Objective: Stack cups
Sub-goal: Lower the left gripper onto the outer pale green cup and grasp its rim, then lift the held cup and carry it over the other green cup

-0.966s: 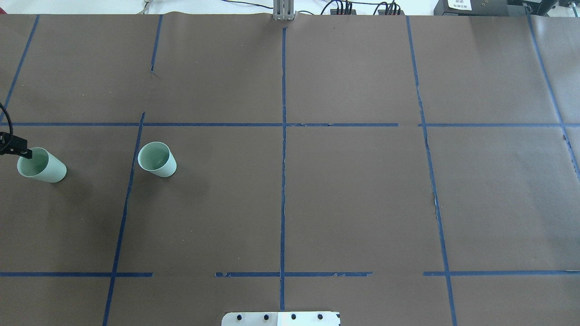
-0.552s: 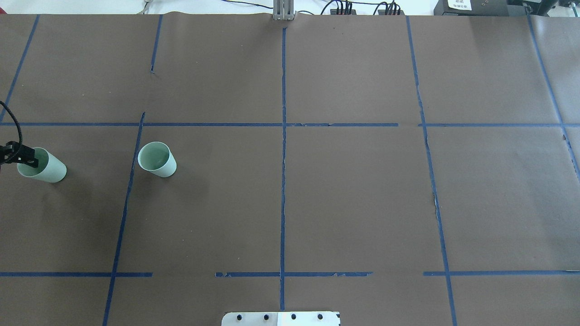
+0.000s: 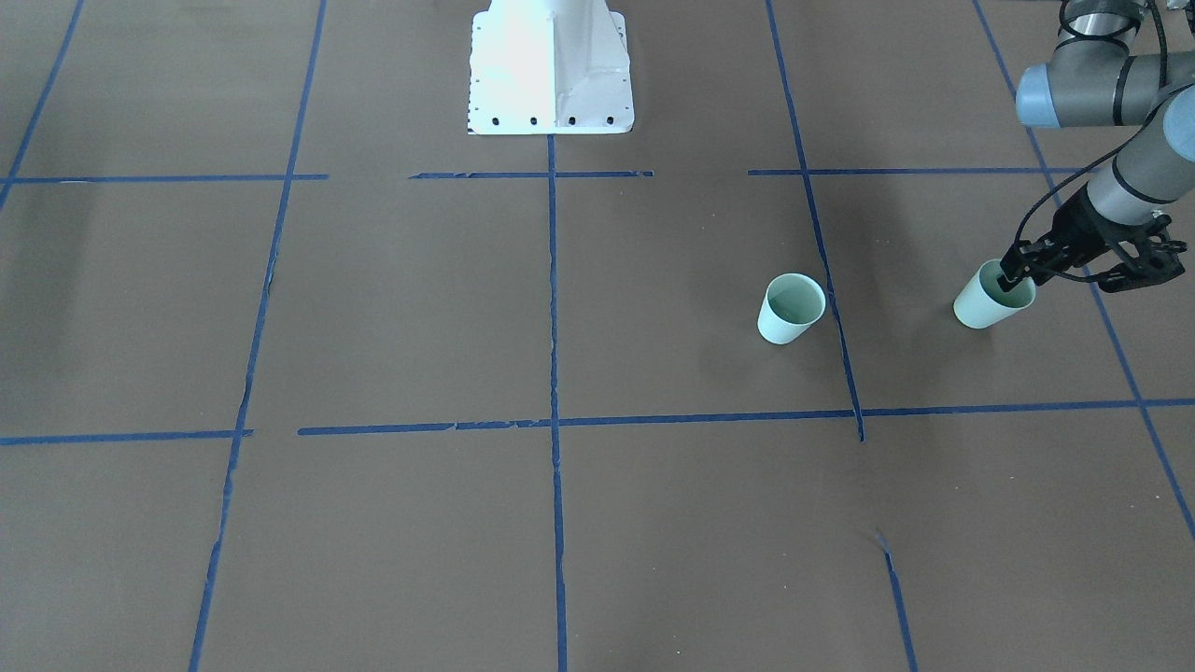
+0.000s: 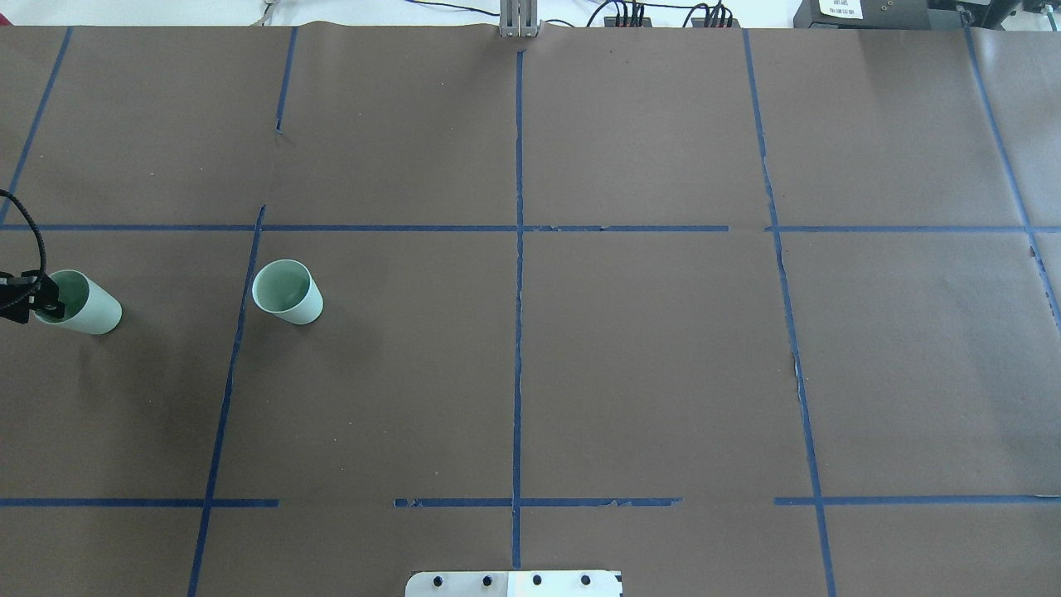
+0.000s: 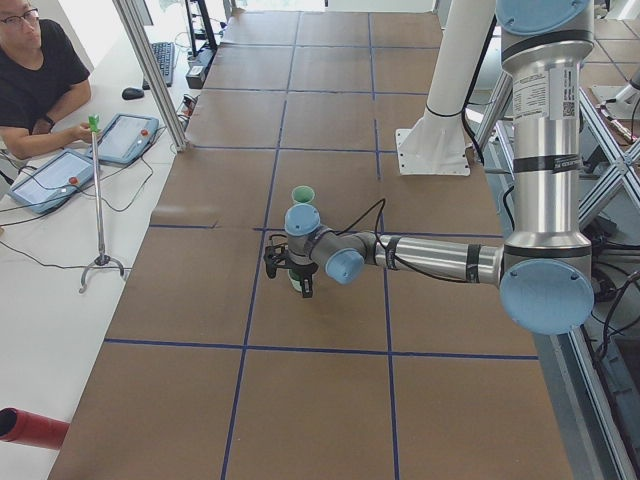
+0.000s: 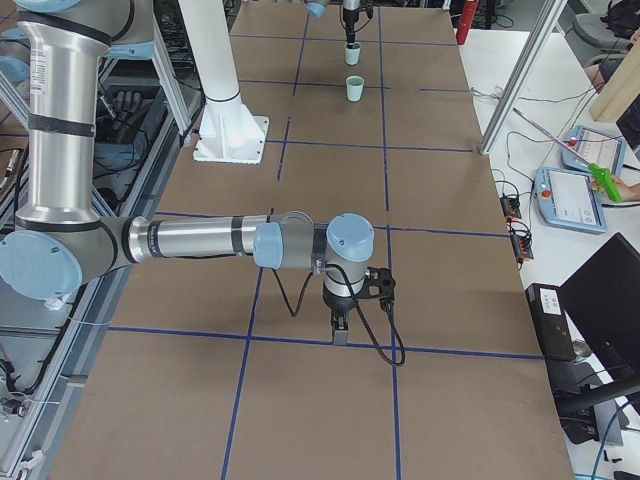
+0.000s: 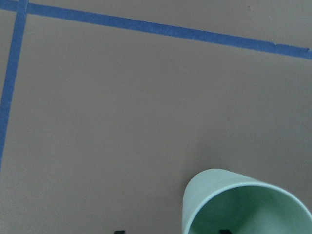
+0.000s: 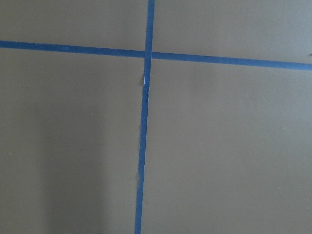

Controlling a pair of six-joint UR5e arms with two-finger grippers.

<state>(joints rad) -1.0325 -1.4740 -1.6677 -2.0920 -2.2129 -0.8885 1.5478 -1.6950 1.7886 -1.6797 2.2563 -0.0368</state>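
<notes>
Left arm (image 5: pixel 540 150): silver metal tubes joined by dark grey housings, each closed with a round pale-blue plastic cap (image 5: pixel 546 297).
Printed label (image 5: pixel 545 95): a white sticker with black text and a small square code, wrapped around the upright tube.
Left cable (image 4: pixel 30 224): thin, black and braided.
Left end effector (image 3: pixel 1016 273): matte black, with two slim fingers.
Right arm (image 6: pixel 190 240): the same silver tubes, grey joints and pale-blue caps.
Right cable (image 6: pixel 392 345): black, hanging in a loose loop.
Right end effector (image 6: pixel 340 333): dark and narrow.
Pedestal (image 3: pixel 551 56): glossy white, flaring to a flat plate that carried a row of dark screws (image 3: pixel 551 120).
</notes>
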